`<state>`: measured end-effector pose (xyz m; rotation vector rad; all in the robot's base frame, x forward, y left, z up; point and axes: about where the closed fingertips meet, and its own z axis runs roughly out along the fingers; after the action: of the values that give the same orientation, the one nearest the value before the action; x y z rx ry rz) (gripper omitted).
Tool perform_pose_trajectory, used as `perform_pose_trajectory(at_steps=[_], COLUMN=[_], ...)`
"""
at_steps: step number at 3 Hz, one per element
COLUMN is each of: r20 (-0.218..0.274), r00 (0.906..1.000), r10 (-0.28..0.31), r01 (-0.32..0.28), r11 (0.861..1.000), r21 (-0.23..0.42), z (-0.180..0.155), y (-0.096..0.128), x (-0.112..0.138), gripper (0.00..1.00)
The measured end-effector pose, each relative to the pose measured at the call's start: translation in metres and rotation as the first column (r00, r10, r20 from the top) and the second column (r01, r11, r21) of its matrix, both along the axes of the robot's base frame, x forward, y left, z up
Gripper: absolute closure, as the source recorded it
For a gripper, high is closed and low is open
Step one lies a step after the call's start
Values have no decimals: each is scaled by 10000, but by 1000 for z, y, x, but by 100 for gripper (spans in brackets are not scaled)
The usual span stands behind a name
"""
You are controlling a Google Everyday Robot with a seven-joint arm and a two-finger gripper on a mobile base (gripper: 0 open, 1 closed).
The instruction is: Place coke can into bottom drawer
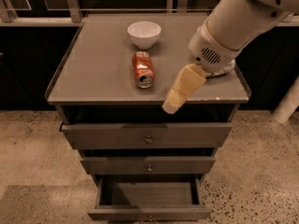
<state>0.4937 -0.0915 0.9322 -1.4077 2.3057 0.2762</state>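
The coke can (pixel 143 69) lies on its side on the grey cabinet top (pixel 93 73), its silver end facing the front, just in front of a white bowl. The bottom drawer (pixel 148 197) is pulled open below, a shallow grey box with nothing showing inside and a small knob on its front. My gripper (pixel 171 105) hangs from the white arm at the upper right, its tan tip over the cabinet's front edge, to the right of the can and apart from it. It holds nothing.
A white bowl (pixel 144 33) stands at the back of the cabinet top. The top drawer (pixel 147 135) and middle drawer (pixel 148 164) are shut. Speckled floor lies around the cabinet. Dark railings and panels run behind it.
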Motion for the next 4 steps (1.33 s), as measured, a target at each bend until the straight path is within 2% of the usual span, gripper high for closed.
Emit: perform_pose_trajectory(at_steps=[1,2,3,4], r20=[520,1198,1341,918], r00=[9934,9855,9843,9898], r10=[1026,1198,1144,1085], r01=[-1056,-1313,-1282,-1165], r11=[9926,9869,9868,9894], r21=[595,939,989,868], z=[-7,-6,-4,-15], y=[30,57,58,59], x=[12,29,32,39], gripper=[0,0,0,0])
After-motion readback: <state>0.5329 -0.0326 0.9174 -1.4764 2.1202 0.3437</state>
